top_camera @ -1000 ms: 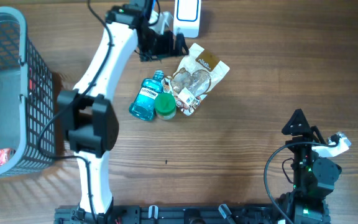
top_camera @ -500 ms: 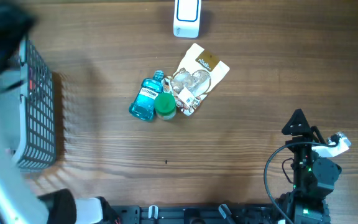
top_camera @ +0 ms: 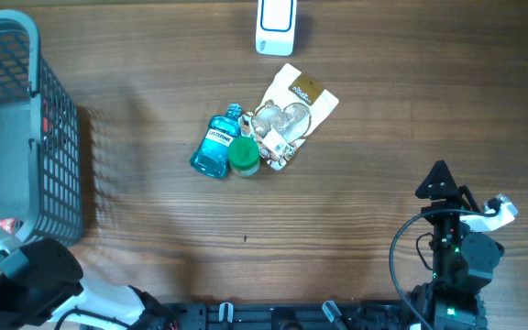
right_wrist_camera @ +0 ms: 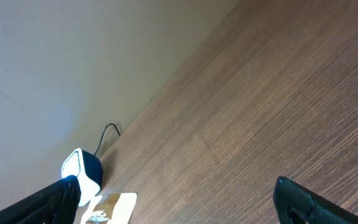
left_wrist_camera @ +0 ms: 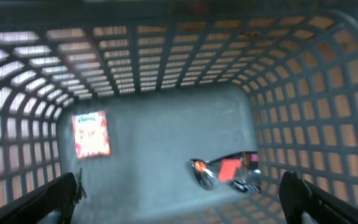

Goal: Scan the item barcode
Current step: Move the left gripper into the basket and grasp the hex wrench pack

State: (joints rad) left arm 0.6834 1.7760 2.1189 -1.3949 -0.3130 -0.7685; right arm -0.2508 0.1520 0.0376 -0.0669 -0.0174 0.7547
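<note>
A white barcode scanner (top_camera: pixel 275 23) stands at the table's far edge; the right wrist view shows the scanner (right_wrist_camera: pixel 82 168) too. Near the middle lie a blue mouthwash bottle (top_camera: pixel 214 147), a green-capped item (top_camera: pixel 243 156) and a clear snack bag (top_camera: pixel 291 115). My left gripper (left_wrist_camera: pixel 179 208) is open, pointing into the grey basket (left_wrist_camera: pixel 166 81), with nothing between its fingers (left_wrist_camera: pixel 42 202). On the basket floor lie a red packet (left_wrist_camera: pixel 92 134) and a shiny dark-and-red wrapper (left_wrist_camera: pixel 225 172). My right gripper (right_wrist_camera: pixel 176 208) is open and empty, parked at the front right (top_camera: pixel 438 181).
The mesh basket (top_camera: pixel 58 137) fills the table's left edge. The left arm's dark joint (top_camera: pixel 35 280) sits at the front left corner. A cable (right_wrist_camera: pixel 107 130) runs from the scanner toward the wall. Bare wood lies between the item cluster and the right arm.
The left arm has pulled away from the scanner at the far edge and swung back to the left over the basket. The items and the right arm have not moved.
</note>
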